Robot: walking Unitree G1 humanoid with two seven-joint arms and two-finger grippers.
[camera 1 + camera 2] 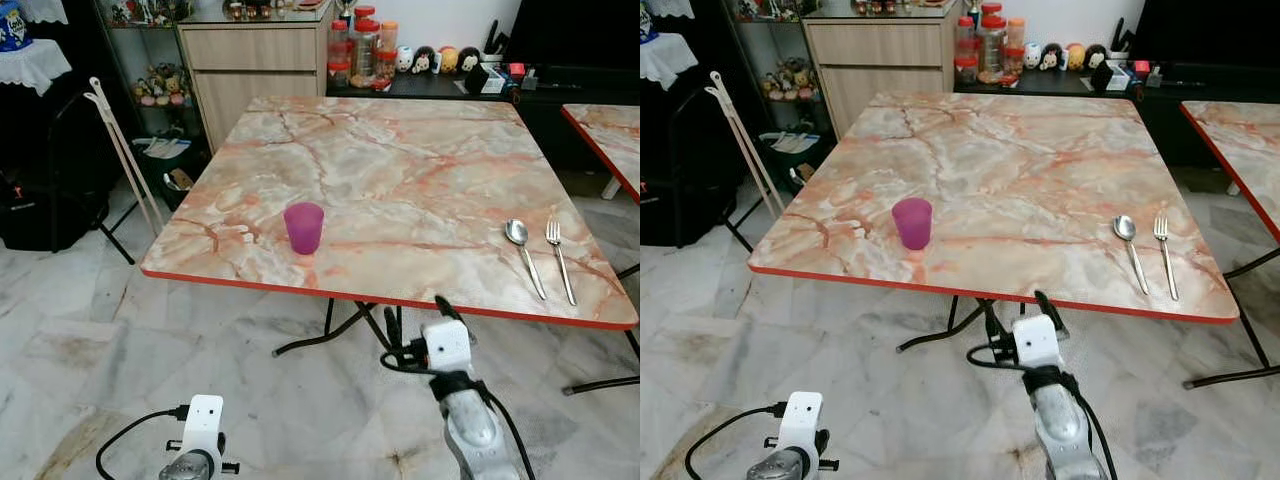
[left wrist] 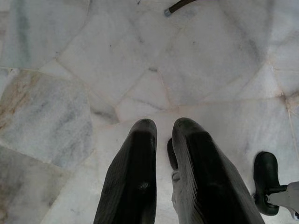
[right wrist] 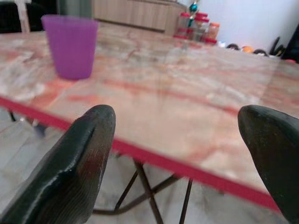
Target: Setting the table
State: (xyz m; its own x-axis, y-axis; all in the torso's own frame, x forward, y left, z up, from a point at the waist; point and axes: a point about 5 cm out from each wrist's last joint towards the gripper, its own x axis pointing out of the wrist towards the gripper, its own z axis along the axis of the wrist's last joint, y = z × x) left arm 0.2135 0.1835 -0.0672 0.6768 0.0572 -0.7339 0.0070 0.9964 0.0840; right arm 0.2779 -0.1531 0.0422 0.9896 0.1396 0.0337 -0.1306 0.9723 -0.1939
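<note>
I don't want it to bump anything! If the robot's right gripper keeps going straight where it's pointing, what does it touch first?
Probably the table's red front edge. The open right gripper sits about level with it, just short. The purple cup stands off to one side, likely missed.

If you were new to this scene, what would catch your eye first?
A purple cup stands alone near the front edge of the marble-patterned table, left of centre. A spoon and fork lie side by side toward its right. The right gripper hovers open before the table's red edge.

Even indoor light, soft glare on table (image 1: pixel 420 170); right wrist fingers (image 3: pixel 79 158) blurred.
</note>
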